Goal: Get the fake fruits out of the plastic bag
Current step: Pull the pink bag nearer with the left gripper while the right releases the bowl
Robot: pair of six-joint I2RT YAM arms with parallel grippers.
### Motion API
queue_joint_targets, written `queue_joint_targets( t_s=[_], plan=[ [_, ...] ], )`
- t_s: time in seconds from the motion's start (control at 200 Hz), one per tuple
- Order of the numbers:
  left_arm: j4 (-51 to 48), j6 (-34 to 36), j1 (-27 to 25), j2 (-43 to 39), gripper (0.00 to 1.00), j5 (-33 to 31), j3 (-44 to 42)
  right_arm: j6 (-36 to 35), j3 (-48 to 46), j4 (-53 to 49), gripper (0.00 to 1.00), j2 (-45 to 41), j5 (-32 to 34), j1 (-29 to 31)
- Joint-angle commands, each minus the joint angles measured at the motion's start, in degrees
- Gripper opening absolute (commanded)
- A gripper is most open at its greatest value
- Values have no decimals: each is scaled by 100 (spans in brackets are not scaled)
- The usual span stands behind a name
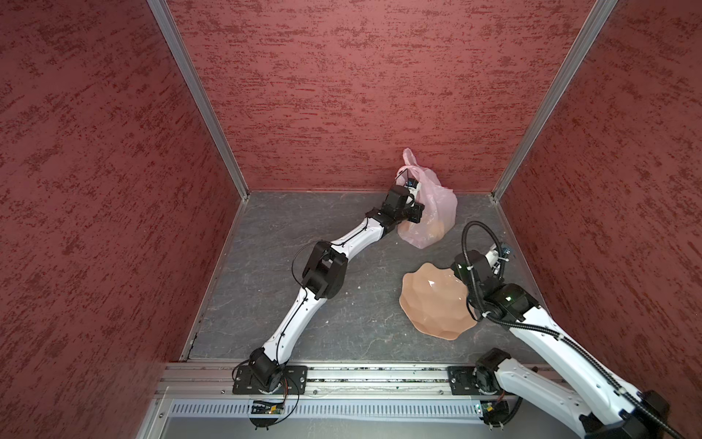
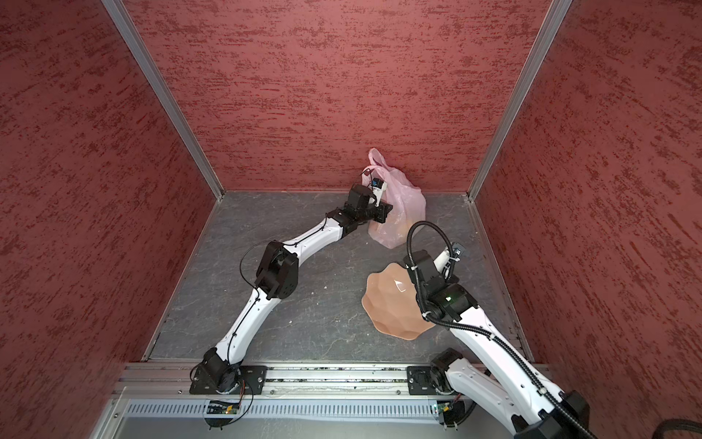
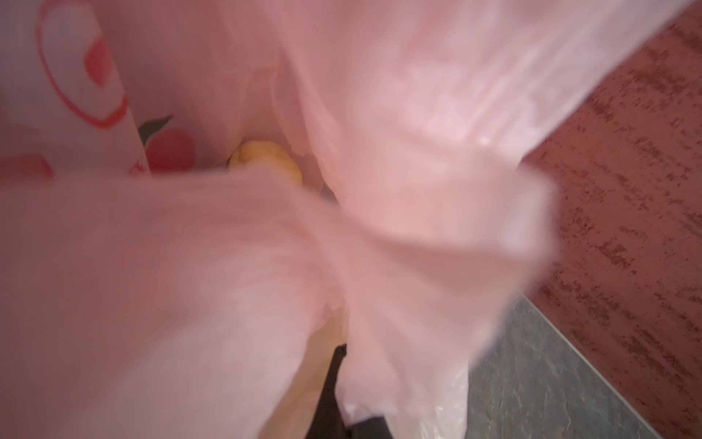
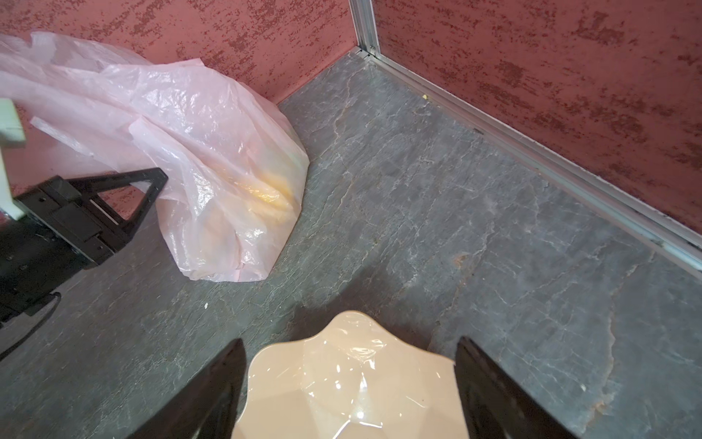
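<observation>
Item: plastic bag (image 1: 437, 205), twelve o'clock from dish (image 1: 433, 304). The left gripper (image 4: 155, 182) is pinched tight on its film (yellow fruit (image 3: 266, 159) inside). Also: right gripper (image 4: 349, 342), jaws wide, empty.

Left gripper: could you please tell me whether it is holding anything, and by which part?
The left gripper is shut on the plastic bag, with the jaws pinching a bunch of its thin film, apparently at the rim of the bag's open mouth.

Mottled dark-red textured walls (image 1: 342, 95) rise around the grey veined stone-look bench (image 1: 361, 304), joined above its far corners by aluminium posts (image 1: 199, 99).
</observation>
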Motion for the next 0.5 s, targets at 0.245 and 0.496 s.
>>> queue_joint_targets(
  t_s=[0.245,0.496],
  plan=[
    [1226,-244,609,-1923,0,19,-2604,-764,458,1061,86,751,-446,-69],
    [1693,-119,1082,-3317,0,98,-4442,-1096,921,1613,84,1591,-997,-71]
  ],
)
